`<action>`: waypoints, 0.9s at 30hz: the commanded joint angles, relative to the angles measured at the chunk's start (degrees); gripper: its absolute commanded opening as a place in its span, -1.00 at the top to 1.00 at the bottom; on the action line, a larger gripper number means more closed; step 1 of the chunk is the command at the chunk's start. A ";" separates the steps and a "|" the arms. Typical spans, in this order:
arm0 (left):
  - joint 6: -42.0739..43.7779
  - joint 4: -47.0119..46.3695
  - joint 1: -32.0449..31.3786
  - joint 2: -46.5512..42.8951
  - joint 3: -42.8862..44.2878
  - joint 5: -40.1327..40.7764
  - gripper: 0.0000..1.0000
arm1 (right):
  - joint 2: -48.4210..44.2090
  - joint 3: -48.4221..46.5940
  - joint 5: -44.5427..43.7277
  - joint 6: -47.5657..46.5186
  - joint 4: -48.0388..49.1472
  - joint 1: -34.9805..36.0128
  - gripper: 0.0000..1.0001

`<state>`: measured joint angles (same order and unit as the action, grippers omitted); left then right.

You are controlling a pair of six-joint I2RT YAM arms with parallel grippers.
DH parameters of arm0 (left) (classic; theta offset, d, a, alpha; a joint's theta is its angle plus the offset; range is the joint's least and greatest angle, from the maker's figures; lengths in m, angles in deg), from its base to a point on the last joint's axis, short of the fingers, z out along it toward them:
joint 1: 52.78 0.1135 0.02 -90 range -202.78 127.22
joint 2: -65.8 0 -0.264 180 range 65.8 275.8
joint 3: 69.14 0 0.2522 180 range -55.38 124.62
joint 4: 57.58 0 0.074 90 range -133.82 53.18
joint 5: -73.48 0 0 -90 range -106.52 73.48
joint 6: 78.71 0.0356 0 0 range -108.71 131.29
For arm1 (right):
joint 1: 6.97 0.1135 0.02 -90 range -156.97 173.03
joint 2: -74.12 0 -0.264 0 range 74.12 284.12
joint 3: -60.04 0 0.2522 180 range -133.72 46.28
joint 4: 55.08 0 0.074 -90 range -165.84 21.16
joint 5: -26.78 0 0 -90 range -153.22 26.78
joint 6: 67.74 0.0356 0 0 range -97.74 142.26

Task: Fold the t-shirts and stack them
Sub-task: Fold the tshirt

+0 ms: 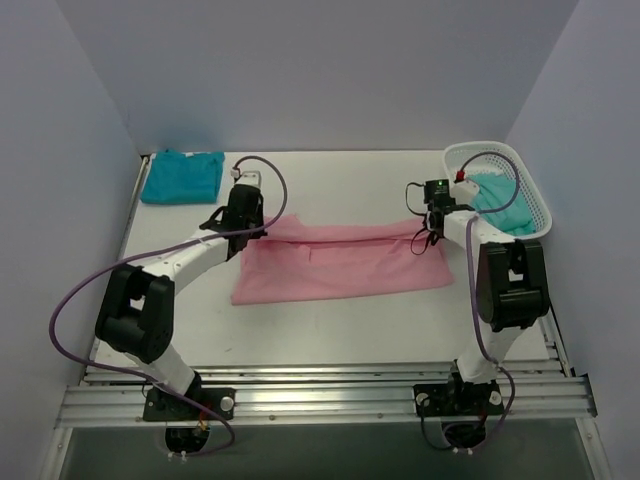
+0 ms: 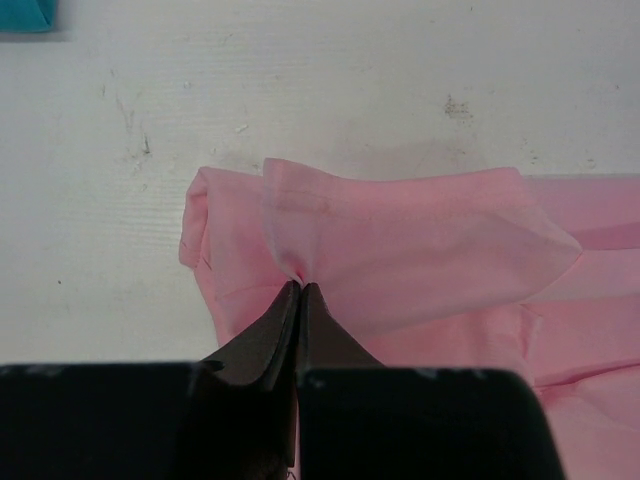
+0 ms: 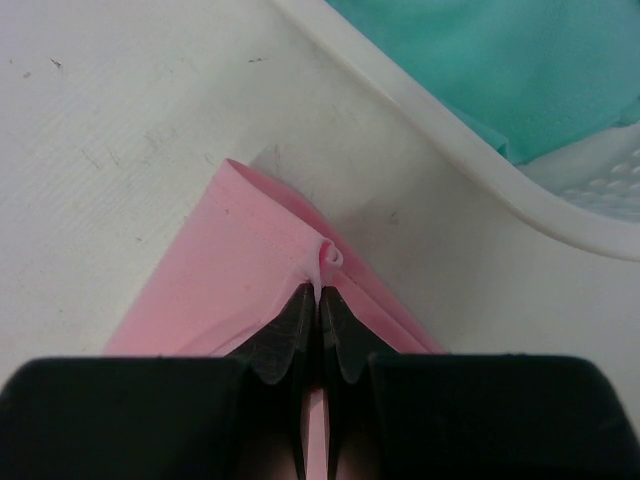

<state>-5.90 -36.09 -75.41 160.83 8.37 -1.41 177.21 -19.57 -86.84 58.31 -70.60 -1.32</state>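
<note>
The light pink t-shirt (image 1: 340, 262) lies stretched across the middle of the table, its far edge lifted between my two grippers. My left gripper (image 1: 246, 222) is shut on the pink cloth at its far left corner; the pinch shows in the left wrist view (image 2: 299, 285) with the shirt (image 2: 420, 250) bunched in front. My right gripper (image 1: 432, 222) is shut on the far right corner, seen pinched in the right wrist view (image 3: 320, 290), shirt (image 3: 230, 280). The deep teal t-shirt (image 1: 182, 176) lies folded at the far left. The mint-teal t-shirt (image 1: 497, 198) sits in the basket.
The white plastic mesh basket (image 1: 535, 200) stands at the far right, right beside my right gripper; its rim (image 3: 470, 160) crosses the right wrist view. Grey walls close in the table on three sides. A corner of the teal shirt (image 2: 25, 15) shows top left.
</note>
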 commanded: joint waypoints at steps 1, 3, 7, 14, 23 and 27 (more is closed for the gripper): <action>-1.53 -2.28 -2.23 -3.00 -1.60 5.27 0.95 | -2.81 3.17 -2.49 1.39 0.44 -0.20 1.00; -2.05 -1.58 -3.47 -2.74 -2.13 7.28 0.95 | -2.63 4.05 -1.70 1.56 0.79 -0.20 0.89; -3.28 1.14 -5.57 -1.34 -2.40 11.16 0.94 | -2.37 6.69 -1.25 3.23 1.23 -0.20 -0.99; -8.56 5.55 -7.16 -0.62 -1.87 20.38 -0.88 | -5.51 8.54 -3.89 4.64 0.36 0.50 -1.00; -5.31 3.17 -7.43 -10.29 0.06 22.85 -0.88 | -14.40 2.49 -8.80 5.78 -5.53 4.80 -1.00; -2.50 1.86 -7.08 -9.77 3.74 22.33 -0.88 | -14.67 -2.35 -9.43 5.87 -6.59 9.02 -1.00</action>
<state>-10.95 -31.42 -82.67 151.60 7.89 19.71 164.03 -18.47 -92.87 63.21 -74.36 5.00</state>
